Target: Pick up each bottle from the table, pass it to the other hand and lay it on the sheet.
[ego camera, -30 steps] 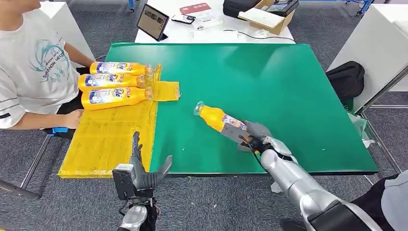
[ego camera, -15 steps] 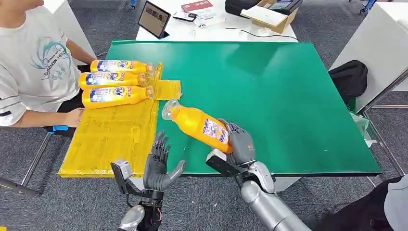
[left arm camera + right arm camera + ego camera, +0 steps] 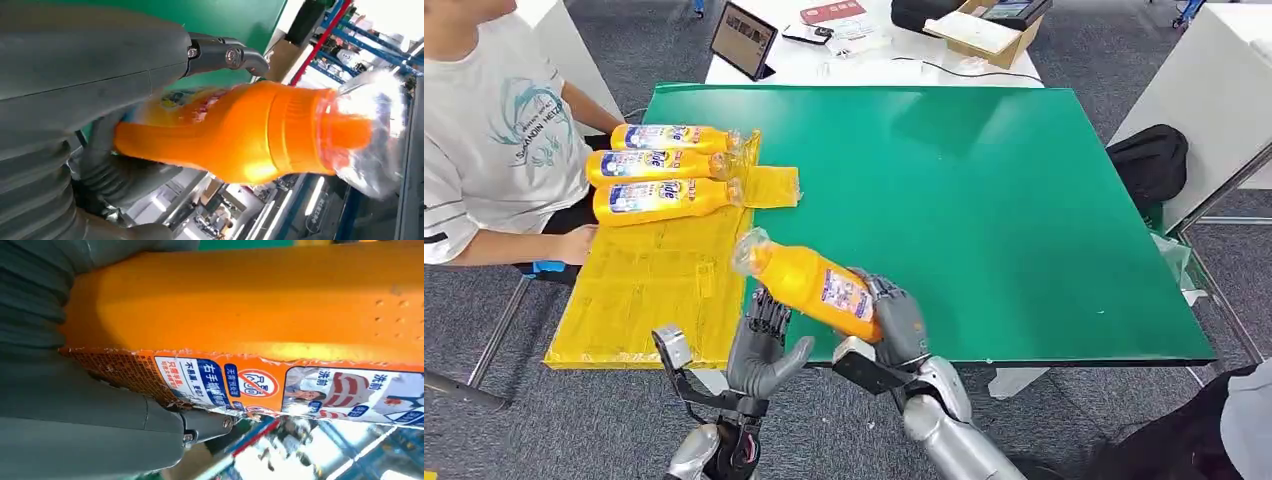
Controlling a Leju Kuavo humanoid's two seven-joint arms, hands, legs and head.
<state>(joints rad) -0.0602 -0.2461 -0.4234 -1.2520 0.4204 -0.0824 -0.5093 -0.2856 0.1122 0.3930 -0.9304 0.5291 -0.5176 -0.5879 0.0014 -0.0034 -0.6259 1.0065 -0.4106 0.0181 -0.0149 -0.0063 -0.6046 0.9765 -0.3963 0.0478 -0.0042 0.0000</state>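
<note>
Three orange bottles [image 3: 662, 170] lie side by side on the yellow sheet [image 3: 649, 285], near a seated person [image 3: 494, 140]. From the head camera, the right hand [image 3: 892, 322] grips a fourth bottle [image 3: 809, 283] by its base above the green table's [image 3: 984, 190] near edge, clear cap toward the sheet, while the left hand [image 3: 759, 345], fingers spread and holding nothing, reaches up beneath it. The right wrist camera reads the bottle's label; the left wrist camera catches its clear cap.
</note>
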